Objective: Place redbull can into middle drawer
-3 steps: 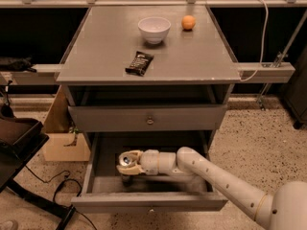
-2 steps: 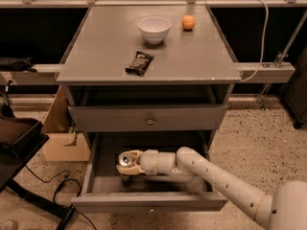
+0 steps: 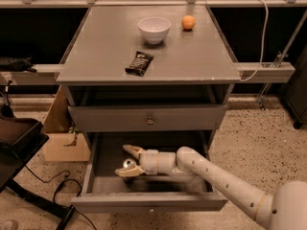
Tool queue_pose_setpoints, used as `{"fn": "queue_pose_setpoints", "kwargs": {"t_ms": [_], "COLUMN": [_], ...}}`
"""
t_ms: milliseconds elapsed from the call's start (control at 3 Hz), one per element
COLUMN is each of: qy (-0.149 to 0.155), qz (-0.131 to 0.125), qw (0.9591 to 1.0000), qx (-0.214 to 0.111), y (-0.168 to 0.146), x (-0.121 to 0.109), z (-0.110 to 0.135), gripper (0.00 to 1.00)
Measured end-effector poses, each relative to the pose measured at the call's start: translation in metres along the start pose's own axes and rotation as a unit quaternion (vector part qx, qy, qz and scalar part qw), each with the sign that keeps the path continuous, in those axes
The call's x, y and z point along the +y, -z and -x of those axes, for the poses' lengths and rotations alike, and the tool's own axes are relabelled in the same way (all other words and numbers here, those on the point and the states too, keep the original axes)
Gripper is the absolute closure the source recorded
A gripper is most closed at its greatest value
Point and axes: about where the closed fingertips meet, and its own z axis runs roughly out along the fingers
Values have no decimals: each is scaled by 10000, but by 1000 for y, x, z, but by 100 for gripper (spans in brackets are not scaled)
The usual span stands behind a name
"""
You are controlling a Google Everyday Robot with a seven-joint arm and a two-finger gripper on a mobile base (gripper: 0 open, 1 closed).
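The redbull can (image 3: 128,165) stands in the open middle drawer (image 3: 148,203), left of centre on its grey floor; mostly its silver top shows. My gripper (image 3: 127,161) reaches into the drawer from the right. It is open, with one tan finger (image 3: 133,150) behind the can and the other in front, only the back one clear of it. The arm (image 3: 211,176) crosses the right half of the drawer.
The upper drawer front (image 3: 150,120) with its knob is closed just above. On the cabinet top lie a white bowl (image 3: 154,29), an orange (image 3: 188,22) and a dark snack-bar wrapper (image 3: 139,63). A cardboard box (image 3: 62,140) and a black seat (image 3: 19,135) stand at the left.
The gripper's fingers, which were closed around the can, have spread apart. The can has shifted slightly to the front and right in the drawer.
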Motion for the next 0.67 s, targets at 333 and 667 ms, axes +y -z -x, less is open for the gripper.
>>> {"fn": "queue_pose_setpoints", "kwargs": {"t_ms": [333,667], "qy": [0,0], "qz": [0,0], "qw": [10000,10000], "qx": [0,0], "y": [0,0], "x": [0,0], "z": [0,0], "gripper": [0,0]}}
